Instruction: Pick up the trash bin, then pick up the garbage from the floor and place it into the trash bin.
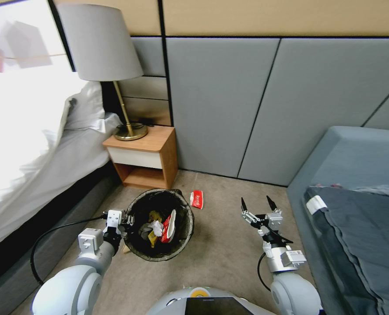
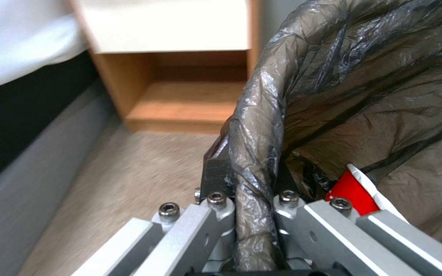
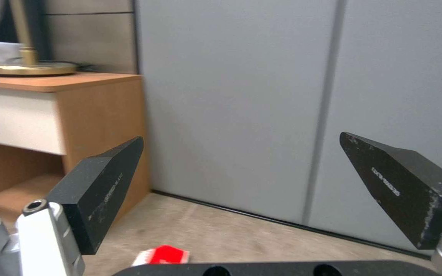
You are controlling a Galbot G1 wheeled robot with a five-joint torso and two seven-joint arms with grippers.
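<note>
The floor (image 1: 221, 245), a beige carpet, runs between a bed (image 1: 32, 144) on the robot's left and a grey sofa (image 1: 356, 210) on its right, with a padded wall behind. A wooden nightstand (image 1: 144, 157) carrying a brass lamp (image 1: 111, 74) stands in the corner where the bed meets the wall.

Just in front of the nightstand is the trash bin (image 1: 135, 245), its dark liner bag folded over the rim. Whether it rests on the carpet or hangs lifted cannot be told. Inside lie a red-and-white wrapper (image 1: 168, 227), something yellow and a crumpled tissue, so much of the litter is already collected.

The left gripper (image 1: 126, 220) is at the bin's rim on the robot's left side; in the left wrist view its fingers (image 2: 216, 180) are clenched on the bagged rim, one inside and one outside. The right gripper (image 1: 258, 204) hovers above bare carpet near the sofa, fingers (image 3: 103, 188) spread wide and holding nothing.

One piece of garbage, a red packet (image 1: 196, 199), lies on the floor just beyond the bin, near the wall. The pickup step looks to be in hand: the right arm would need to reach forward and leftward, drop to the carpet, and straddle the flat packet.
</note>
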